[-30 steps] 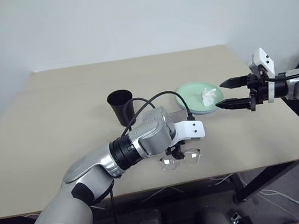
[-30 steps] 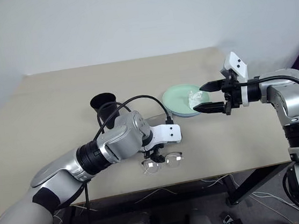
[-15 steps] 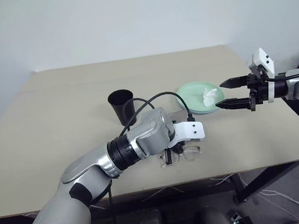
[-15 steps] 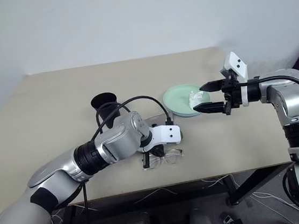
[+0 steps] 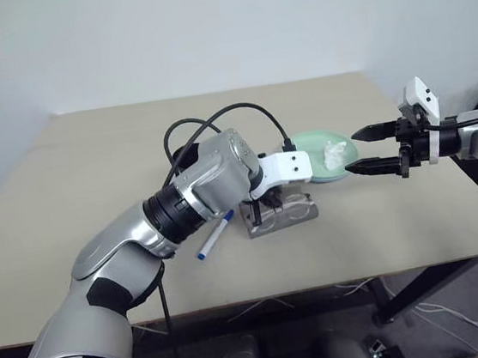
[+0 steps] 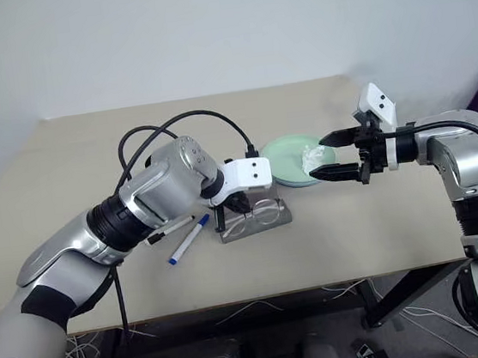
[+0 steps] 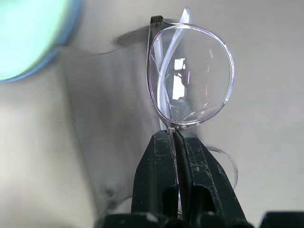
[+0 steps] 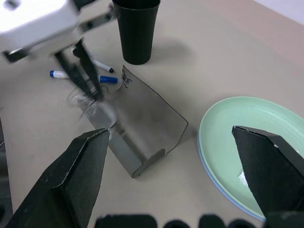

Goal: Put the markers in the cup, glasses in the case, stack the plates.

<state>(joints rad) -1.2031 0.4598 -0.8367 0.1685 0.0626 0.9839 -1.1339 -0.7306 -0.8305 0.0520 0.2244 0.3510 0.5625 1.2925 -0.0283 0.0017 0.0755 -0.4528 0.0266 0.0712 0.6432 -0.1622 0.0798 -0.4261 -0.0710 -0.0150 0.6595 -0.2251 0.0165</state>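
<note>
The left gripper [image 7: 176,137] jaws have clenched on the glasses [image 7: 190,76], lifting them over the open case [image 6: 256,218] beneath; right gripper [image 6: 338,155] jaws gape released.

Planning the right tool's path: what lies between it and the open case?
Bare tabletop beside the green plate separates the open right tool from the case in the right wrist view.

I count two markers, blue-capped [image 6: 187,238] and black-capped [image 8: 103,65], one cup [image 8: 137,29], one pair of glasses [image 7: 190,78], one open case [image 6: 256,218], two stacked plates [image 8: 247,142] (blue rim peeking beneath green), one tissue [image 5: 334,153].
</note>
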